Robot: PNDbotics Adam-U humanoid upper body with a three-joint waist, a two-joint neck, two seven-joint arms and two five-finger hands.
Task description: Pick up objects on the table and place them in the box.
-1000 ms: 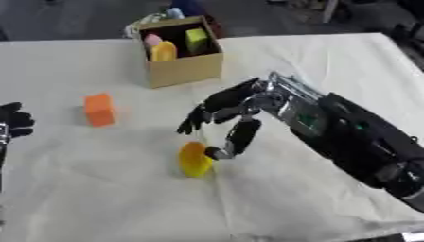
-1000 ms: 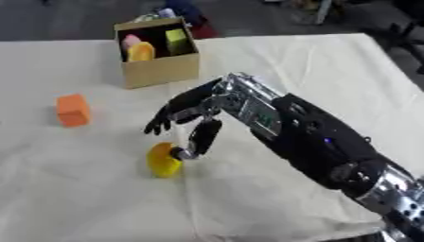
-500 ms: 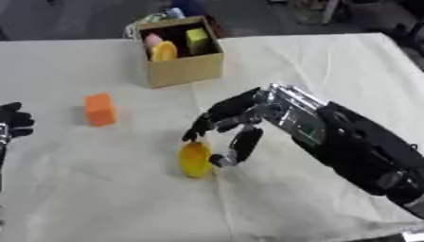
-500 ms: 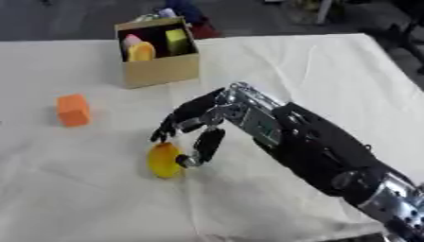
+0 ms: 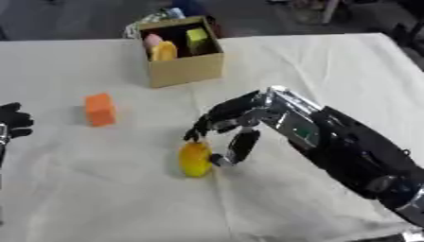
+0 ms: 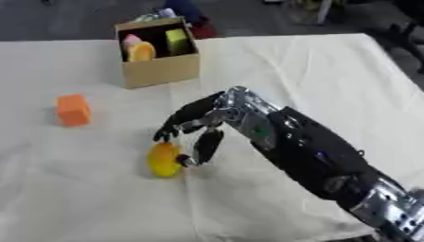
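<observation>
Over the last second my right hand (image 5: 240,120) has dropped lower and closed in on the rounded yellow object (image 5: 195,159) lying on the cloth-covered bench (image 5: 331,66); my fingers (image 5: 217,116) now reach over its top while the thumb touches its right side, curled round it but not yet lifting. To my judgement the grasp is nearly made, and the carry to the open cardboard box (image 5: 184,66), far and left, comes next. The orange block (image 5: 99,108) waits at left. My left hand (image 5: 12,122) idles open at the left edge. No writing is readable.
</observation>
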